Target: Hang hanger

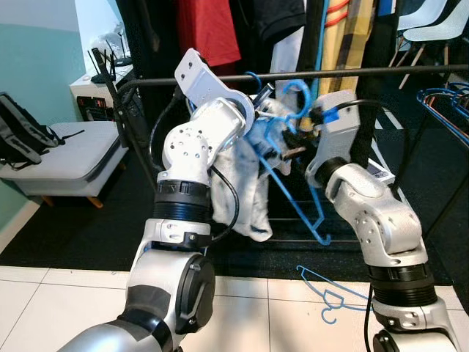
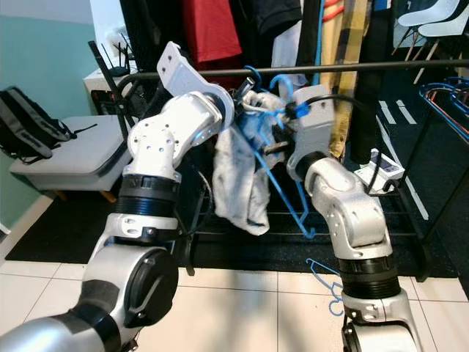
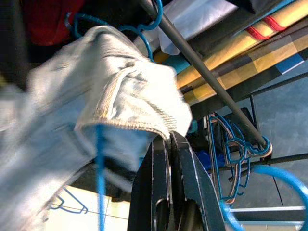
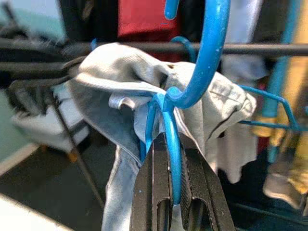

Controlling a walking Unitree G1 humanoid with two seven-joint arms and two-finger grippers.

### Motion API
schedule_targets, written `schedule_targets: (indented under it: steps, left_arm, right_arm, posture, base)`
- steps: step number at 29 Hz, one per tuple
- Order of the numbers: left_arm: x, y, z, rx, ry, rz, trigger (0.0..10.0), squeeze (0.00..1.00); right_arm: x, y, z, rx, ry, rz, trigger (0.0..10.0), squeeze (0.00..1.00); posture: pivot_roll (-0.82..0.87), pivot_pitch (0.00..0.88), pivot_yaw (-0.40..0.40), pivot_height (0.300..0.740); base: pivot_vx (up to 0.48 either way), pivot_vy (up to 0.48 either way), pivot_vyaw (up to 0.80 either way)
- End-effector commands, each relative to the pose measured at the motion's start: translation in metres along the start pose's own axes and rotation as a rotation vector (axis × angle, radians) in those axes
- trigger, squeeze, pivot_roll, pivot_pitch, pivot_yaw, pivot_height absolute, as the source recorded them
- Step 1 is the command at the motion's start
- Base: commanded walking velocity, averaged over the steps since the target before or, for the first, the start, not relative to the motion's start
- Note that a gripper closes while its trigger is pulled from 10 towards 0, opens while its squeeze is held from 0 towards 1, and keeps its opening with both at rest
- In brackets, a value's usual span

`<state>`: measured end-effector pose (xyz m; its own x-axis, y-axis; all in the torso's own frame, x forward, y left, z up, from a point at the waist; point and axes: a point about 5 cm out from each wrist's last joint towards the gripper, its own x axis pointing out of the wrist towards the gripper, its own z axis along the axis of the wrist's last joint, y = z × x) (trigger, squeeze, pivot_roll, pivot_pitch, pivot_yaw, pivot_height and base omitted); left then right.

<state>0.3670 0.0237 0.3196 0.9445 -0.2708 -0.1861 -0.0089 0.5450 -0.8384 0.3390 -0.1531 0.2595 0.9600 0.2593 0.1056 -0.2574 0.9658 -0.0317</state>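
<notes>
Clothes [image 1: 212, 29] crowd the far side of the rail [image 1: 381, 71]. Both grippers and a draped garment [image 1: 245, 191] block its middle. Open rail lies right; a hanger [image 1: 330, 293] litters the near floor.

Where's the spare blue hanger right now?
Spare blue hanger lies on the tile floor, head views, beside the right arm's base, just in front of the black rug.
</notes>
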Motion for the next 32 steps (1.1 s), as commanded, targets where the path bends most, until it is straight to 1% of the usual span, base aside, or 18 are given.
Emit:
schedule_targets:
  steps: [1,3,4,5,7,9,10,12,13,15,16,17,19,21,22,25,26,32]
  left_arm:
    - [-0.014,-0.038,-0.084,-0.103,0.254,-0.094,10.0,0.0]
    - [-0.014,-0.037,-0.084,-0.103,0.251,-0.094,10.0,0.0]
    - [-0.014,-0.037,-0.084,-0.098,0.25,-0.095,10.0,0.0]
    - [-0.014,-0.037,-0.084,-0.098,0.25,-0.095,10.0,0.0]
    - [-0.015,-0.038,-0.087,-0.085,0.261,-0.119,10.0,0.0]
    - [-0.015,-0.038,-0.087,-0.085,0.261,-0.119,10.0,0.0]
    - [-0.017,-0.041,-0.09,-0.085,0.275,-0.167,10.0,0.0]
    - [-0.017,-0.041,-0.09,-0.085,0.275,-0.167,10.0,0.0]
    - [-0.02,-0.046,-0.092,-0.087,0.294,-0.231,10.0,1.0]
    - [-0.025,-0.054,-0.092,-0.102,0.312,-0.325,10.0,1.0]
    - [-0.025,-0.054,-0.092,-0.102,0.312,-0.325,10.0,1.0]
    - [-0.027,-0.058,-0.09,-0.114,0.317,-0.368,10.0,1.0]
    - [-0.027,-0.058,-0.09,-0.114,0.317,-0.368,10.0,1.0]
    - [-0.029,-0.062,-0.089,-0.126,0.32,-0.404,10.0,1.0]
    - [-0.031,-0.065,-0.087,-0.137,0.323,-0.443,10.0,1.0]
    - [-0.031,-0.065,-0.087,-0.137,0.323,-0.443,10.0,1.0]
    - [-0.033,-0.067,-0.085,-0.148,0.324,-0.472,10.0,1.0]
    - [-0.033,-0.067,-0.085,-0.148,0.324,-0.472,10.0,1.0]
  right_arm:
    - [0.0,-0.006,0.019,0.019,-0.112,-0.034,10.0,0.0]
    - [0.001,-0.005,0.021,0.023,-0.127,-0.023,10.0,0.0]
    - [0.001,0.0,0.023,0.032,-0.144,0.009,10.0,0.0]
    - [0.001,0.0,0.023,0.032,-0.144,0.009,10.0,0.0]
    - [0.001,0.014,0.026,0.064,-0.175,0.089,10.0,0.0]
    - [0.001,0.014,0.026,0.064,-0.175,0.089,10.0,0.0]
    - [0.001,0.02,0.027,0.071,-0.185,0.122,10.0,0.0]
    - [0.001,0.02,0.027,0.071,-0.185,0.122,10.0,0.0]
    - [0.0,0.023,0.027,0.077,-0.189,0.147,10.0,0.0]
    - [-0.001,0.027,0.026,0.084,-0.19,0.176,10.0,0.0]
    - [-0.001,0.027,0.026,0.084,-0.19,0.176,10.0,0.0]
    - [-0.001,0.029,0.027,0.09,-0.195,0.193,10.0,0.0]
    - [-0.001,0.029,0.027,0.09,-0.195,0.193,10.0,0.0]
    - [-0.002,0.03,0.027,0.095,-0.202,0.204,10.0,0.0]
    - [-0.002,0.031,0.027,0.099,-0.209,0.211,10.0,0.0]
    - [-0.002,0.031,0.027,0.099,-0.209,0.211,10.0,0.0]
    - [-0.003,0.031,0.028,0.103,-0.221,0.216,10.0,0.0]
    - [-0.003,0.031,0.028,0.103,-0.221,0.216,10.0,0.0]
  posture:
    - [-0.17,0.0,0.104,0.74]
    - [-0.17,0.0,0.104,0.74]
    - [-0.17,0.0,0.102,0.74]
    - [-0.17,0.0,0.102,0.74]
    - [-0.17,0.0,0.101,0.74]
    - [-0.17,0.0,0.101,0.74]
    - [-0.17,0.0,0.102,0.74]
    - [-0.17,0.0,0.102,0.74]
    - [-0.17,0.0,0.101,0.74]
    - [-0.18,0.0,0.101,0.74]
    - [-0.18,0.0,0.101,0.74]
    - [-0.18,0.0,0.101,0.74]
    - [-0.18,0.0,0.101,0.74]
    - [-0.18,0.0,0.101,0.74]
    - [-0.18,0.0,0.101,0.74]
    - [-0.18,0.0,0.101,0.74]
    - [-0.18,0.0,0.101,0.74]
    - [-0.18,0.0,0.101,0.74]
  base:
    - [0.0,0.0,0.0]
    - [0.0,0.0,0.0]
    - [0.0,0.0,0.0]
    - [0.0,0.0,0.0]
    - [0.0,0.0,0.0]
    - [0.0,0.0,0.0]
    - [0.0,0.0,0.0]
    - [0.0,0.0,0.0]
    - [0.0,0.0,0.0]
    - [0.0,0.0,0.0]
    - [0.0,0.0,0.0]
    - [0.0,0.0,0.0]
    - [0.0,0.0,0.0]
    - [0.0,0.0,0.0]
    - [0.0,0.0,0.0]
    - [0.0,0.0,0.0]
    - [0.0,0.0,0.0]
    - [0.0,0.0,0.0]
